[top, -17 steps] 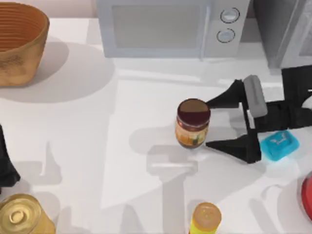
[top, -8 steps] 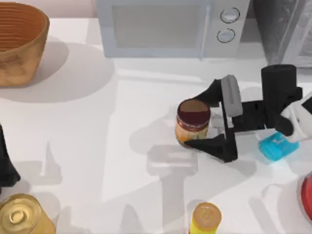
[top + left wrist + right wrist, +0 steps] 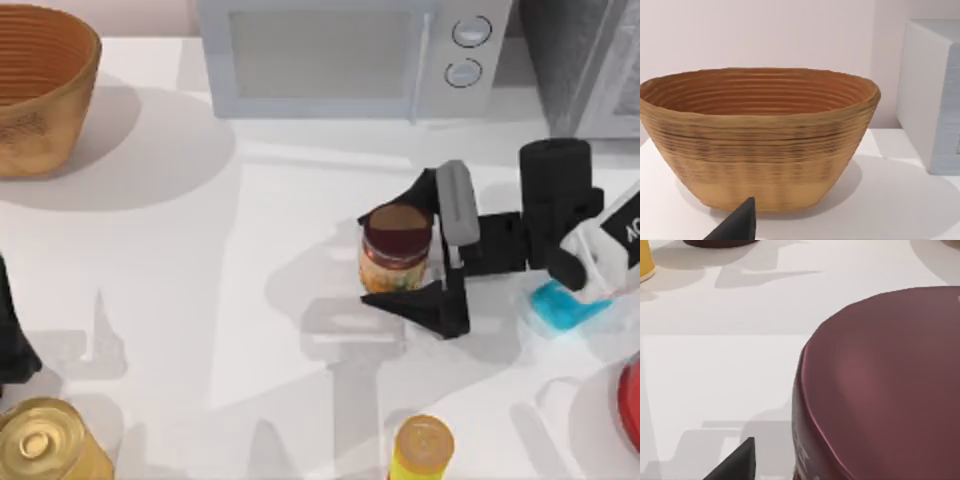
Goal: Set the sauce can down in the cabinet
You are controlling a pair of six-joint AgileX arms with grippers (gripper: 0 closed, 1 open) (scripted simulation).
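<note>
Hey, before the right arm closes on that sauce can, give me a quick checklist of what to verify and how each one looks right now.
1. Sauce can upright on the table: ok.
2. Right gripper straddling the can, one jaw on each side: ok.
3. Jaws open wide enough, with gaps showing either side of the can: ok.
4. Jaw height against the can's body: cannot tell from the top view; the right wrist view shows mostly the can's maroon top.
5. Neighbours clear of the grasp: ok. The yellow bottle and blue block stand apart from the can.
6. Cabinet ready to receive the can: cannot tell; only its corner is in view.
</note>
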